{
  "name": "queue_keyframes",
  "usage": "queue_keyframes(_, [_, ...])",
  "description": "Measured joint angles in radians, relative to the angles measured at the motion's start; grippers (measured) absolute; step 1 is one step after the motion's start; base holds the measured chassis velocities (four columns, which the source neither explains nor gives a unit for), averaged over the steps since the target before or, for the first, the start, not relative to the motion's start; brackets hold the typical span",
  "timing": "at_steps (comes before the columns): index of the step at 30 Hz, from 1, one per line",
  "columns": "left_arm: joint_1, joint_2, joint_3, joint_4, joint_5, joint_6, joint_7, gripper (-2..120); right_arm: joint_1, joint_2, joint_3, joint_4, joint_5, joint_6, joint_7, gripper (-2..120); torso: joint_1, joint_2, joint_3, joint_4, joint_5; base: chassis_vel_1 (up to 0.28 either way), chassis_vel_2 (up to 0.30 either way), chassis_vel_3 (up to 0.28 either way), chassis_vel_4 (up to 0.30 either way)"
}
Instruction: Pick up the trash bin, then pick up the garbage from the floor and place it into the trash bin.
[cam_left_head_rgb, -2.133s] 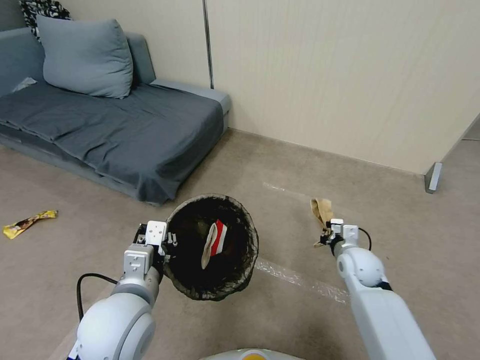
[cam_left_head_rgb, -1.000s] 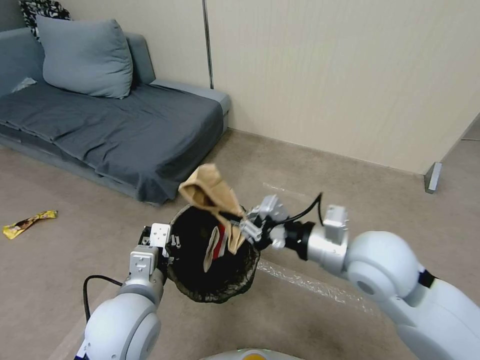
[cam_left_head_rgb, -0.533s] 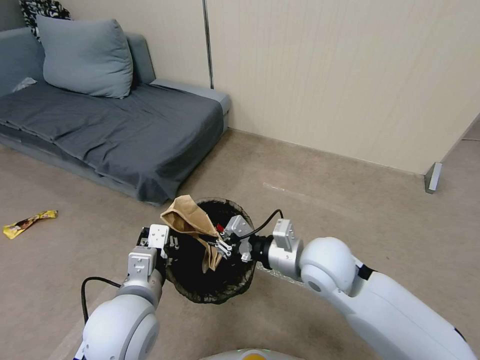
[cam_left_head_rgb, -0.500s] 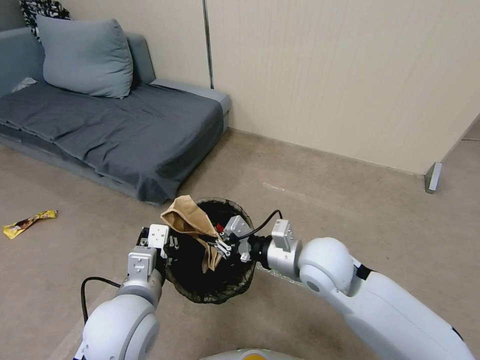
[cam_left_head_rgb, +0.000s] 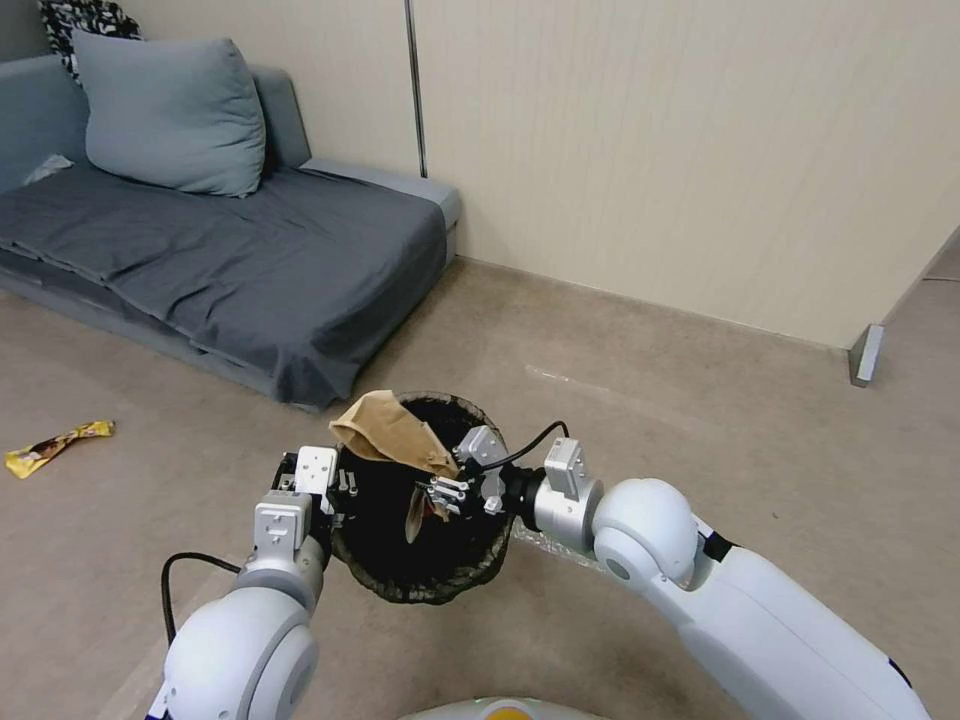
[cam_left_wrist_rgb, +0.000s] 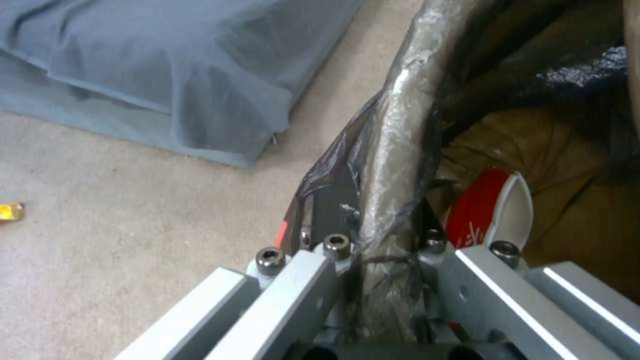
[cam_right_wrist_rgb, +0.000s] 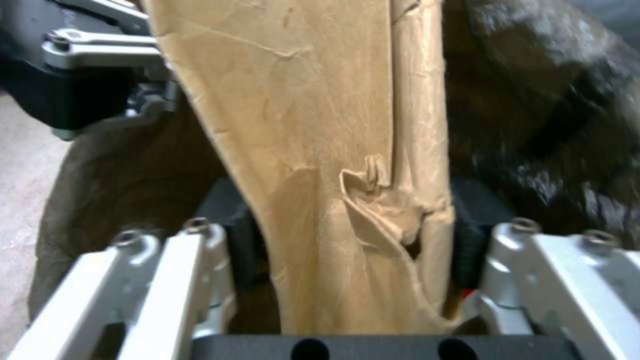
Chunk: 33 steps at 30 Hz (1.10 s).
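Item: brown paper bag (cam_left_head_rgb: 392, 436), crumpled, one piece of the garbage. Holder: right hand (cam_left_head_rgb: 447, 494), fingers opening to release the bag's lower end, pads (cam_right_wrist_rgb: 467, 240) flanking the paper. Position: right hand sits over the open mouth of the trash bin (cam_left_head_rgb: 420, 580); the bag's long axis runs up and away from the hand, its free end leaning across the far-left rim. Bin holder: left hand (cam_left_wrist_rgb: 373, 260), clamped on the bin's near-left rim, bin lifted off the floor. Contents: red-and-white packet (cam_left_wrist_rgb: 490, 207). Outstanding: yellow wrapper (cam_left_head_rgb: 58, 446) on the floor, well to the left.
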Motion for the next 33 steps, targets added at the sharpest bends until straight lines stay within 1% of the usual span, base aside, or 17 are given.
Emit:
queue_keyframes(2, [-0.001, 0.0, 0.0, 0.0, -0.001, 0.0, 0.001, 0, -0.006, 0.0, 0.004, 0.001, 0.0, -0.003, 0.006, 65, 0.0, 0.0, 0.0, 0.0, 0.0, 0.0, 0.0, 0.0, 0.0])
queue_keyframes(3, [-0.001, 0.0, 0.0, 0.0, -0.001, 0.0, 0.001, 0, -0.006, 0.0, 0.004, 0.001, 0.0, -0.003, 0.006, 65, 0.0, 0.0, 0.0, 0.0, 0.0, 0.0, 0.0, 0.0, 0.0])
queue_keyframes(6, [-0.002, 0.001, 0.0, 0.0, -0.003, 0.0, 0.001, 0, -0.011, 0.0, 0.01, 0.006, 0.001, -0.015, 0.012, 80, 0.0, 0.0, 0.0, 0.0, 0.0001, 0.0, 0.0, 0.0, 0.0])
queue_keyframes(7, [-0.002, 0.001, 0.0, 0.0, -0.003, 0.0, 0.001, 0, -0.011, 0.0, 0.01, 0.006, 0.001, -0.015, 0.012, 80, 0.0, 0.0, 0.0, 0.0, 0.0001, 0.0, 0.0, 0.0, 0.0])
queue_keyframes(8, [-0.002, 0.001, 0.0, 0.0, -0.004, 0.0, 0.001, 0, -0.012, 0.0, 0.013, 0.01, 0.002, -0.018, 0.014, 84, 0.0, 0.0, 0.0, 0.0, 0.0, 0.0, 0.0, 0.0, 0.0])
queue_keyframes(11, [-0.002, 0.0, 0.0, 0.0, -0.005, 0.0, 0.001, 0, -0.017, -0.001, 0.023, 0.022, 0.018, -0.024, 0.022, 97, 0.0, 0.0, 0.0, 0.0001, 0.0, 0.0, 0.0, 0.0, 0.0])
queue_keyframes(16, [-0.005, 0.0, -0.002, 0.0, -0.006, 0.0, 0.001, 0, -0.027, -0.007, 0.028, 0.027, 0.021, -0.029, 0.023, 100, 0.0, 0.0, 0.0, 0.0, 0.0, 0.0, 0.0, 0.0, 0.0])
queue_keyframes(26, [-0.004, -0.001, -0.003, 0.0, -0.006, 0.0, 0.001, 0, -0.041, -0.005, 0.047, 0.038, 0.016, -0.028, 0.023, 100, 0.0, 0.0, 0.0, 0.0, 0.0001, 0.0, 0.0, 0.0, 0.0])
queue_keyframes(29, [-0.004, 0.0, -0.003, -0.001, -0.008, 0.0, 0.001, 0, -0.045, 0.003, 0.112, 0.081, 0.028, -0.026, 0.041, 100, 0.0, 0.0, 0.0, 0.0001, 0.0001, 0.0, 0.0, 0.0, 0.0])
queue_keyframes(30, [-0.004, 0.0, -0.003, -0.001, -0.008, 0.0, 0.001, 0, -0.045, 0.003, 0.112, 0.081, 0.028, -0.026, 0.041, 100, 0.0, 0.0, 0.0, 0.0001, 0.0001, 0.0, 0.0, 0.0, 0.0])
queue_keyframes(32, [-0.004, 0.002, -0.007, -0.011, -0.016, 0.0, 0.001, 0, -0.046, 0.009, 0.198, 0.129, 0.033, -0.02, 0.073, 100, 0.0, 0.0, 0.0, 0.0001, 0.0001, 0.0, 0.0, 0.0, 0.0])
queue_keyframes(33, [-0.004, 0.002, -0.007, -0.011, -0.016, 0.0, 0.001, 0, -0.046, 0.009, 0.198, 0.129, 0.033, -0.02, 0.073, 100, 0.0, 0.0, 0.0, 0.0001, 0.0001, 0.0, 0.0, 0.0, 0.0])
